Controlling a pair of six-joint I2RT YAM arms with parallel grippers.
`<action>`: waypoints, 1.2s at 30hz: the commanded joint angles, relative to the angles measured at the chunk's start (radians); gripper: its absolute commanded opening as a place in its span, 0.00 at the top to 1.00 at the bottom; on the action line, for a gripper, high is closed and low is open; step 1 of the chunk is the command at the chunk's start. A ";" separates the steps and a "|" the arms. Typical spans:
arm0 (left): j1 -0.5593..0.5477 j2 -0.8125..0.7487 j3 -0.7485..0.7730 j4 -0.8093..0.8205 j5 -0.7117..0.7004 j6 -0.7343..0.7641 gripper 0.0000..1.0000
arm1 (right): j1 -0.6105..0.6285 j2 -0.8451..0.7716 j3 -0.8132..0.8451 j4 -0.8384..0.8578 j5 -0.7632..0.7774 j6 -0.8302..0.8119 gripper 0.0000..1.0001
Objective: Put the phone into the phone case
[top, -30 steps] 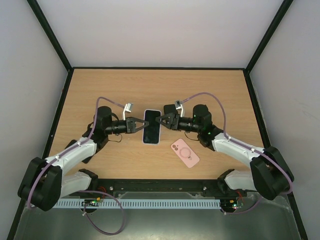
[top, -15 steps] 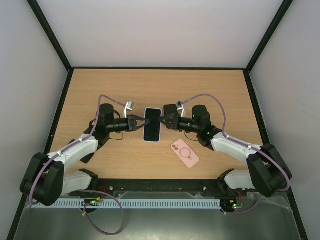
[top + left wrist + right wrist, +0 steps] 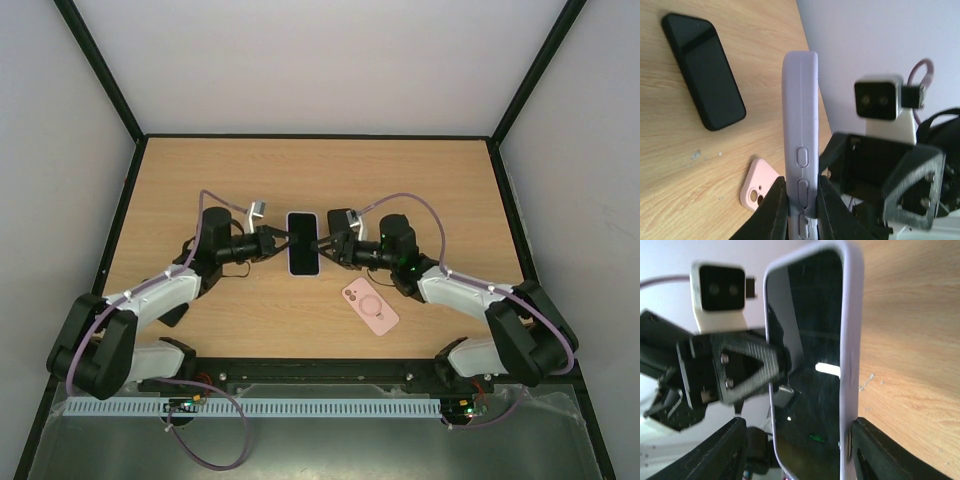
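The left gripper was clamped shut on one long edge of the phone, holding it roughly level above the desk. The right gripper sat at the opposite edge with its jaws apart, astride the phone and not visibly squeezing it. The phone appeared already wrapped in a lavender case: its rim framed the dark screen and moulded button covers ran along the side. The fitting therefore looked mostly done, though whether every corner was seated could not be told; a last press and setting it down were probably left. A pink case lay back up, untouched, well apart from the phone. Compared with a second earlier, the phone and the left gripper had shifted slightly toward the desk's far side, while the pink case had stayed put.
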 commanded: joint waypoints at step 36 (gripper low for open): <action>0.011 0.035 -0.027 0.301 -0.049 -0.169 0.97 | 0.048 0.071 -0.168 0.423 0.012 0.263 0.59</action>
